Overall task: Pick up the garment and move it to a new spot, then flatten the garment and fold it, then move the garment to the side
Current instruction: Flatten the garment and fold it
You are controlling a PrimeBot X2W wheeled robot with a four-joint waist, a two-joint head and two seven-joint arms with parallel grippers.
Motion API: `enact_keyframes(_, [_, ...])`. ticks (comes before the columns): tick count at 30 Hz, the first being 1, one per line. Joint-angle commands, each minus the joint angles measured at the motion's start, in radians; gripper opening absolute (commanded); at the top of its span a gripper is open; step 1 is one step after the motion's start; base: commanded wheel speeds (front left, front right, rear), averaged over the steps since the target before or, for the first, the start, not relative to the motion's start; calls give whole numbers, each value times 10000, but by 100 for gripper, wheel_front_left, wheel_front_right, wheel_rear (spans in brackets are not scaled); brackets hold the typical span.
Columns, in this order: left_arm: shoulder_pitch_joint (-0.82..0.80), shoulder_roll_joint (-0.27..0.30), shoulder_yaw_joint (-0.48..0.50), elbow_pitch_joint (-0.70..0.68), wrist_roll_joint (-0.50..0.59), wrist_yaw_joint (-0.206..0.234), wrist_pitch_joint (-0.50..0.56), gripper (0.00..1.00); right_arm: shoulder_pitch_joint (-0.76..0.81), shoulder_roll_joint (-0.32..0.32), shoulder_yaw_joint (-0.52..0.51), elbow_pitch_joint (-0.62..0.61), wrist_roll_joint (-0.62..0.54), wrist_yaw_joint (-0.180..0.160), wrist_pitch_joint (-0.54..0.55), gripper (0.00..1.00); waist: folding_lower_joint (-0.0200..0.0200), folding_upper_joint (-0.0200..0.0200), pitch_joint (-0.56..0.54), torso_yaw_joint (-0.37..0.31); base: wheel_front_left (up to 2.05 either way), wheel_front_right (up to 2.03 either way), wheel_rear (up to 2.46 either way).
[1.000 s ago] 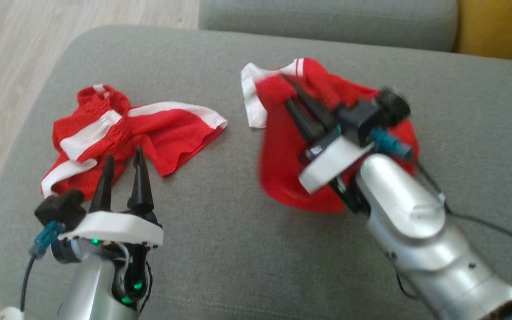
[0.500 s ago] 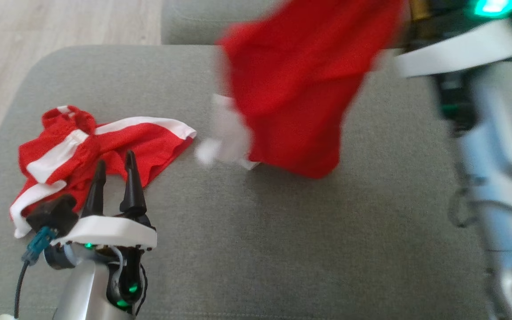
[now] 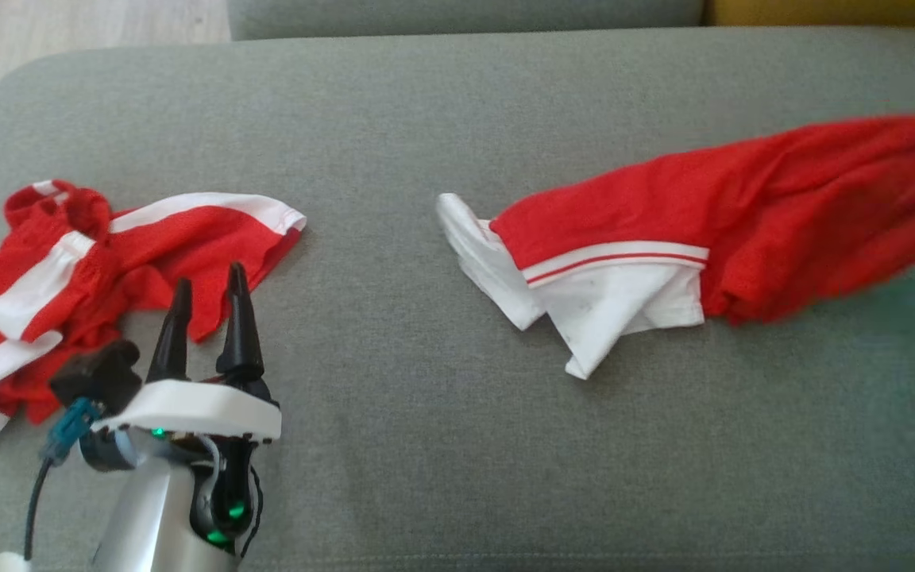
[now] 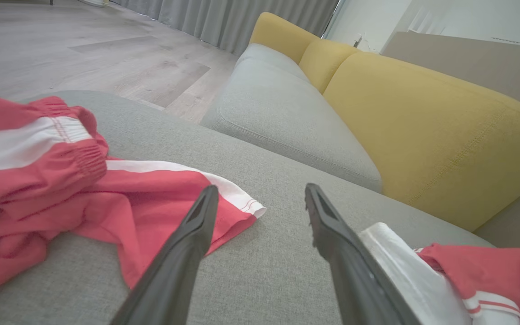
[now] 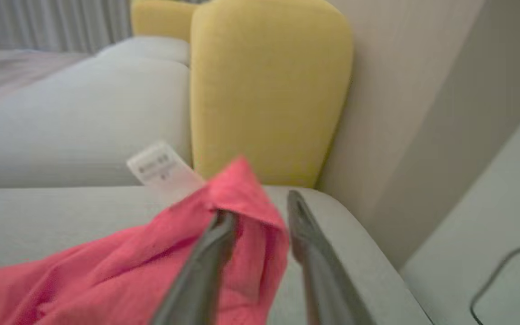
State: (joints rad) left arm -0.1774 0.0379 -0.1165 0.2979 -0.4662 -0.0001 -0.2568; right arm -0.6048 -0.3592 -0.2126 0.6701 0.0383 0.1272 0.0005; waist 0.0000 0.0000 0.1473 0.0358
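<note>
The garment (image 3: 743, 214), red mesh with white-and-red striped trim and white inner cloth, lies stretched across the grey sofa seat, running off the head view's right edge. Its white end also shows in the left wrist view (image 4: 400, 266). In the right wrist view my right gripper (image 5: 260, 205) has its fingers apart, and a corner of the garment (image 5: 129, 262) with a small white tag (image 5: 160, 169) hangs on the left finger. My left gripper (image 3: 210, 276) stands open and empty at the lower left, over the seat next to the red shorts (image 3: 108, 262).
The red shorts (image 4: 39, 180) with white bands lie crumpled at the seat's left end. A second grey cushion (image 4: 282, 117) and yellow backrests (image 4: 422, 126) stand behind. Wooden floor (image 3: 68, 24) lies beyond the left edge. A cable (image 5: 503, 275) runs on the pale surface at the right.
My right gripper lifted the garment, swung it to the right and laid it out long on the seat, then parted its fingers. The head camera shifted. My left gripper moved a little to the right.
</note>
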Motion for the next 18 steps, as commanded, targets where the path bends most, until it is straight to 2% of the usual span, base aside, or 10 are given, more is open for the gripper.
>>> enact_keyframes(1, [-549,124,287,-254,92,-32,-49,100,-388,-65,-234,-124,-456,35,97,100,0,0,58,-49,0,0,0])
enact_keyframes(3, [-577,124,283,-233,101,-40,-49,100,-496,209,-650,-95,-837,35,-16,100,0,0,62,-78,0,0,0])
enact_keyframes(8, [-577,124,264,-178,99,-51,-49,100,-470,731,-730,-378,-1325,35,-516,100,0,0,-52,-128,0,0,0])
enact_keyframes(12, [-546,124,236,-178,86,-43,-49,100,-172,1290,-389,-1016,-1275,35,-1064,100,0,0,-252,-168,0,0,0])
enact_keyframes(18, [-472,124,224,-329,13,2,-49,100,764,1837,744,-2313,-415,35,-1541,100,0,0,-563,-212,0,0,0])
